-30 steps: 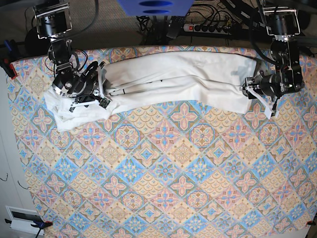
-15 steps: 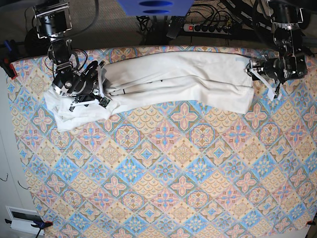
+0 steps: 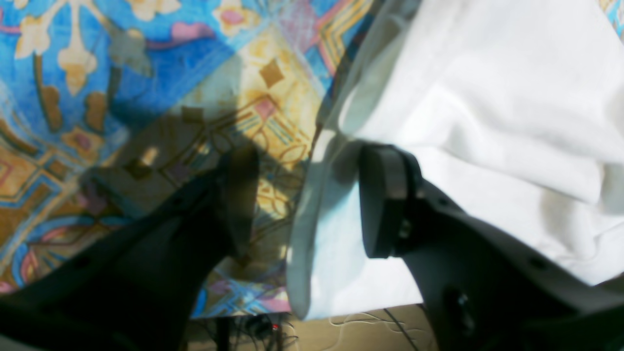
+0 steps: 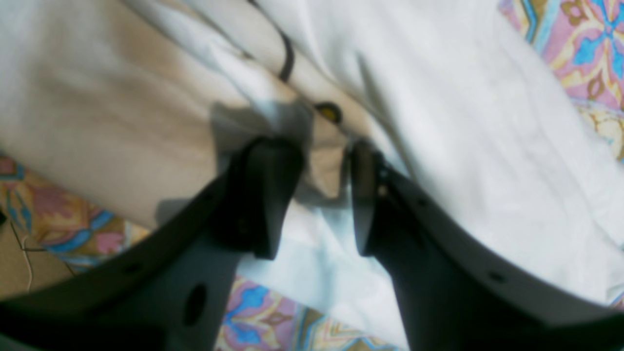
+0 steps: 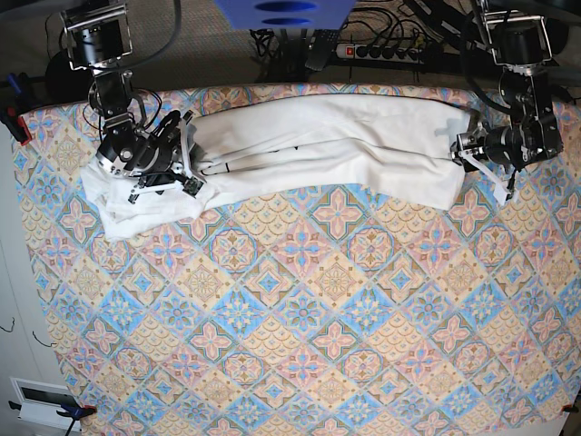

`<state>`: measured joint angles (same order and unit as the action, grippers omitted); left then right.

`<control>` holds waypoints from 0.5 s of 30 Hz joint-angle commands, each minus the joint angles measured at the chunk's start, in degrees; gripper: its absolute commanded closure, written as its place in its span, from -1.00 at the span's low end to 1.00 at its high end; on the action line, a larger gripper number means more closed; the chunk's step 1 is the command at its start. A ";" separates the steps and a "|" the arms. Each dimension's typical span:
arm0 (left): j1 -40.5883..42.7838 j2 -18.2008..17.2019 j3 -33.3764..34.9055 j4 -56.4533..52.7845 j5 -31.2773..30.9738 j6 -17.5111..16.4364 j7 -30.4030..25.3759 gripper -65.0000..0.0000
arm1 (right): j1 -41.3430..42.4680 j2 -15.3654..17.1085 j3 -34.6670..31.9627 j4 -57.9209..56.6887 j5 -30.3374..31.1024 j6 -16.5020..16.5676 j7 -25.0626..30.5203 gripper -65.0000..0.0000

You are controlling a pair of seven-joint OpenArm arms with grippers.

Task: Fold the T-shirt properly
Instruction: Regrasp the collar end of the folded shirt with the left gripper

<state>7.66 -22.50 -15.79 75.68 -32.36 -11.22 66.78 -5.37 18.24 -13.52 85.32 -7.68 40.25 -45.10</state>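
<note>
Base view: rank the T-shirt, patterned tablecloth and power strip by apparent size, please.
1. Patterned tablecloth, the largest by far.
2. T-shirt, a long white bundle across the top.
3. Power strip, smallest; it lies beyond the table edge, so distance may shrink it.

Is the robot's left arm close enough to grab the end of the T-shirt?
Probably yes. The left end effector is open, with the T-shirt hem lying between its fingers and nothing blocking it.

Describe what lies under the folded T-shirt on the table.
The T-shirt rests on a patterned tablecloth that shows all around it. Whatever lies directly beneath the shirt is covered and cannot be seen.
</note>
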 commanded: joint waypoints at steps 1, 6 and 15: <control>0.21 0.48 0.28 -0.56 0.23 0.19 0.07 -0.01 | 0.75 0.71 0.29 1.23 0.17 -0.25 0.40 0.34; 0.21 1.01 5.64 -0.38 -0.39 0.10 0.25 0.00 | 0.75 0.71 0.29 1.23 0.17 -0.25 0.05 0.34; 0.65 1.01 7.13 -0.38 -8.30 0.01 0.51 0.40 | 0.75 0.71 0.29 1.23 0.17 -0.25 -0.04 0.34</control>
<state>7.81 -23.05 -9.74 75.61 -36.60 -9.69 65.23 -5.39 18.24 -13.52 85.43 -7.68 40.25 -45.52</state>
